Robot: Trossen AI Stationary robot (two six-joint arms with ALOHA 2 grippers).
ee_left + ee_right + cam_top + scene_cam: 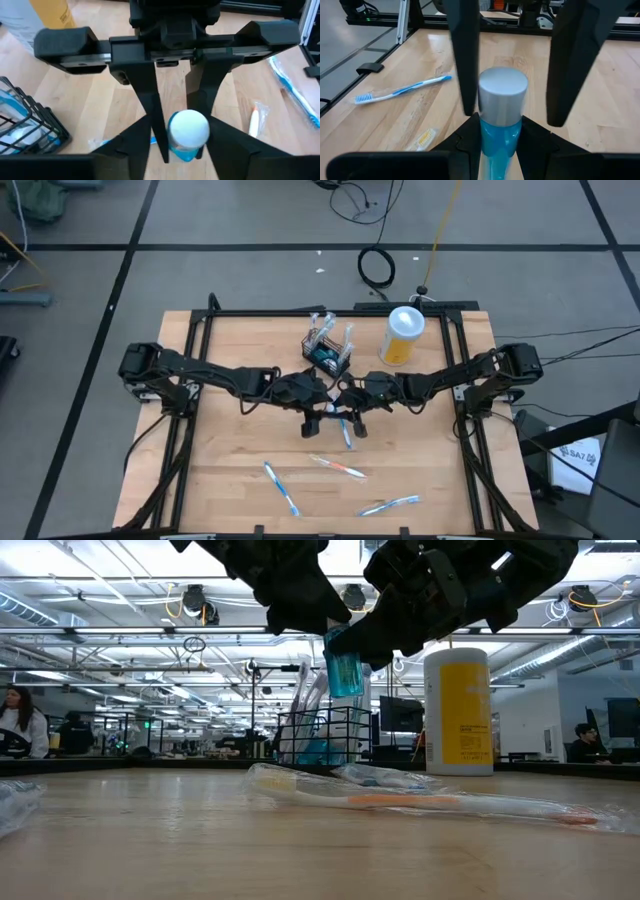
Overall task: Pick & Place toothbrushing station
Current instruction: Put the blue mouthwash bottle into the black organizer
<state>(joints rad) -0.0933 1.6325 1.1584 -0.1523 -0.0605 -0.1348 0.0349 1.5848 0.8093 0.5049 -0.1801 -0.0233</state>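
— Standing a little above the middle of the high view is the toothbrushing station [327, 356], a black wire-mesh basket on the wooden table [230, 470], with wrapped items sticking up out of it. See it?

— Yes. Just right of it stands a yellow cup with a white lid [403, 335]. What's below the basket?

— Both grippers meet there, at frame centre. The right gripper [501, 130] is clamped on a small blue bottle with a pale cap [502, 112], held up off the table.

— And the left gripper [182, 145]?

— Its fingers [150, 107] stand on either side of that bottle's cap, spread; whether they press on it I cannot tell.

— Further out?

— Three wrapped toothbrushes lie toward the bottom of the high view: one at lower centre-left [281, 488], an orange-tinted one [337, 467] in the middle, one at lower right [390, 505].

— Beyond the table?

— The low view shows people seated at desks at its far left and far right edges.
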